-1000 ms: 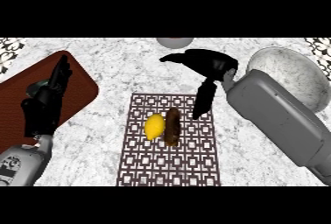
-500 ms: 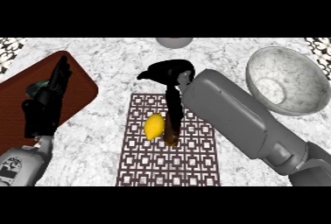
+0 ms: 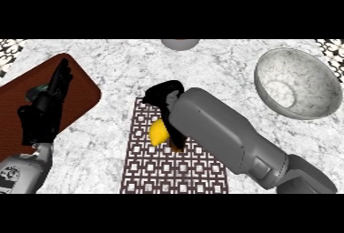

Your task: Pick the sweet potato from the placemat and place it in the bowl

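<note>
The right hand hangs over the upper end of the placemat, just left of the frame's centre. Its thick grey forearm slants away to the lower right and covers much of what lies beneath. Whether this hand is open or closed on something cannot be told, since the forearm hides its underside.

The sweet potato lies on the placemat directly below the hand. Only a small brown sliver of it shows at the forearm's left edge, so its contact with the hand is uncertain. Touching or just beside it on the left is a smooth yellow oval fruit, probably a lemon.

The placemat is a dark brown rectangle with a pale lattice of small squares. It lies on a worktop of white marble with grey veins.

At the upper right, well apart from the hand, stands the bowl, round, deep and of the same mottled grey-white stone. A grey rounded object is cut off at the top edge.

At the left, the left hand rests open with straight fingers pointing up, over a reddish-brown board with rounded corners.
</note>
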You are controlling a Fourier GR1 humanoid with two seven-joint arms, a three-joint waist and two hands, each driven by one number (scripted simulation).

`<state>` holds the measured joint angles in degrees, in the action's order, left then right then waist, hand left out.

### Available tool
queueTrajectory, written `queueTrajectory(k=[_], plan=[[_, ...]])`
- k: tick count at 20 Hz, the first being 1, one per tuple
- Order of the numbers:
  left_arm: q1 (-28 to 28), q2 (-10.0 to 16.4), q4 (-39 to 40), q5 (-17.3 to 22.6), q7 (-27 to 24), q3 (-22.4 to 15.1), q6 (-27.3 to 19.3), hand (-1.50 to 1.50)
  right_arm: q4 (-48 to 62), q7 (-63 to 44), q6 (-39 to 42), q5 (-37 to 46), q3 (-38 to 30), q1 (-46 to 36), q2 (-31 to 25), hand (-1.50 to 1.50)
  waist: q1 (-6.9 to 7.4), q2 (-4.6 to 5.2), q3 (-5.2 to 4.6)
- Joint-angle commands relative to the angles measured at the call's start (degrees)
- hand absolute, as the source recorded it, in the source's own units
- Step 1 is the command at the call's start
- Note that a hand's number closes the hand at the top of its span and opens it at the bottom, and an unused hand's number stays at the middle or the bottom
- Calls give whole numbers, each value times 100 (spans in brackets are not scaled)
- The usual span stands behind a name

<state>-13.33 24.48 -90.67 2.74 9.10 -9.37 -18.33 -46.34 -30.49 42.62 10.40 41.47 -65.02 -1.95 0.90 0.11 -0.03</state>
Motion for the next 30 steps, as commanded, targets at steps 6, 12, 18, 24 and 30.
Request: queueTrajectory(k=[6,12,18,24,30], plan=[[-91,-282,229,-243,-157,121,99,0,512,23,-136,597,355,353,192,-150,-7,11,1],[276,-481,-127,-524,-107,-12,35,0,686,637,-624,1220,473,816,193,-150,21,15,3],[356,-555,-260,-527,-106,199,218,0,908,820,-525,1222,393,776,195,-150,46,8,3],[-131,-414,-67,-444,195,513,491,0,1054,1738,-505,1862,692,724,193,150,-3,13,4],[-150,-538,-29,-496,278,535,571,0,1339,2033,-959,1856,800,740,190,150,74,29,3]])
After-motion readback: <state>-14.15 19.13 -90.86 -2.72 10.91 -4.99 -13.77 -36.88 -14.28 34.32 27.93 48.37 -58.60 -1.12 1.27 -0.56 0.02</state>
